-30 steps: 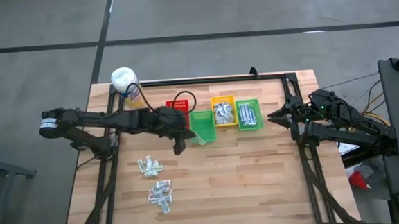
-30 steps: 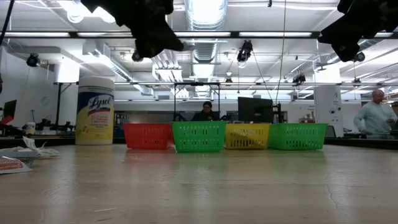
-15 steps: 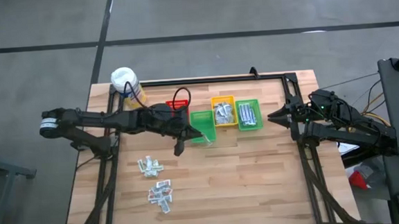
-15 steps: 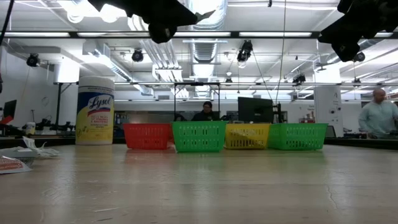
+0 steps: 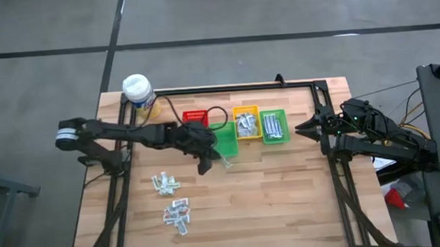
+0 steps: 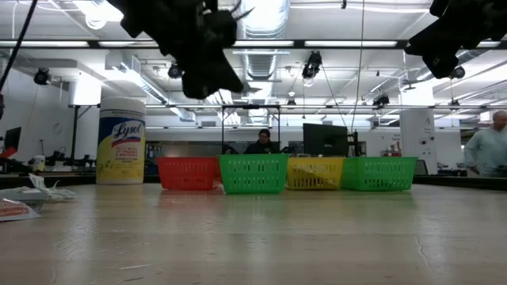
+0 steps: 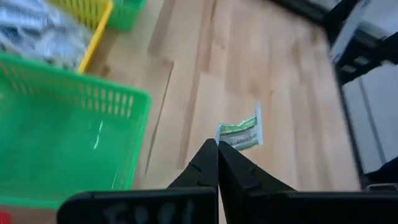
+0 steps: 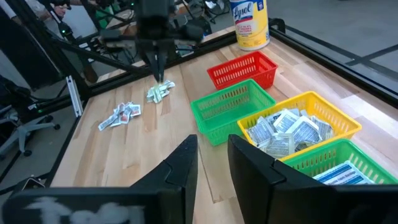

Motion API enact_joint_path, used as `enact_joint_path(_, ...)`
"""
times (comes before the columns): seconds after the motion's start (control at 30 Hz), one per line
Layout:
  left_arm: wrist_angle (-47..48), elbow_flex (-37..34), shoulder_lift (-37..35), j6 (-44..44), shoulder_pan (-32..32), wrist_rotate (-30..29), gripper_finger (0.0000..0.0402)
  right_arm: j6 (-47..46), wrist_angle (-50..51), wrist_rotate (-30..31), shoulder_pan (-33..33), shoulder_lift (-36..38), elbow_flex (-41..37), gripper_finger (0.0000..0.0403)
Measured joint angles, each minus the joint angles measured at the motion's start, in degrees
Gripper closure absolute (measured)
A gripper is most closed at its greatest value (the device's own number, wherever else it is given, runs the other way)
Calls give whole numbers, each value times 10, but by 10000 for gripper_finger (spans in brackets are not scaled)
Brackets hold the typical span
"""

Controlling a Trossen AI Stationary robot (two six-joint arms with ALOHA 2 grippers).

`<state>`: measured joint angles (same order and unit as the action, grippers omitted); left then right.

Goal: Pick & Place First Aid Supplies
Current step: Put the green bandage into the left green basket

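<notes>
Left arm change: reached further across the table than a moment ago, wrist now over the red bin [image 5: 195,117] and the near green bin [image 5: 225,138].
Left gripper [image 7: 217,144]: fingers pressed tight together on one edge of a pale greenish-white sachet [image 7: 239,134], lifted clear of the wood.
Sachet position: in the air at about 6 o'clock of the near green bin, just outside its front rim, over bare table [image 5: 286,196].
Meaning for the task: probably mid-carry, nothing released yet; the near green bin looks empty and seems the likely target, so a short move toward 12 o'clock appears to be needed before letting go.
Sachet axis: long side lying crosswise to the fingers, free end pointing away from the near green bin; too small in the overhead view for a clock direction.
Loose supplies: two small heaps [image 5: 165,183] and [image 5: 177,215] at about 7 o'clock of the left gripper, well apart from the bins.
Yellow bin [image 5: 235,113]: full of silvery crinkly wrappers [image 5: 244,123].
Far green bin [image 5: 284,113]: filled with blue-striped strips [image 5: 272,126].
Right gripper [image 8: 211,158]: parked at 3 o'clock of the bin row, fingers a moderate gap apart with nothing between.
</notes>
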<state>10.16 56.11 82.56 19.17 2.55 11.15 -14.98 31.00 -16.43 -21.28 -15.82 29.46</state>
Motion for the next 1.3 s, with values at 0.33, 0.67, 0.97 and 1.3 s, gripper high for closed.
enact_joint_path(0.33, 145, 108, 107, -45, 30, -9, 402, 0, 0, 0, 0, 0, 0, 335)
enact_joint_path(0.67, 297, 280, 200, -166, 77, -48, 401, 0, 0, 0, 0, 0, 0, 319)
enact_joint_path(0.97, 330, 333, 237, -226, 134, -54, 401, 0, 0, 0, 0, 0, 0, 316)
enact_joint_path(1.3, 327, 327, 255, -271, 161, -32, 401, 0, 0, 0, 0, 0, 0, 335)
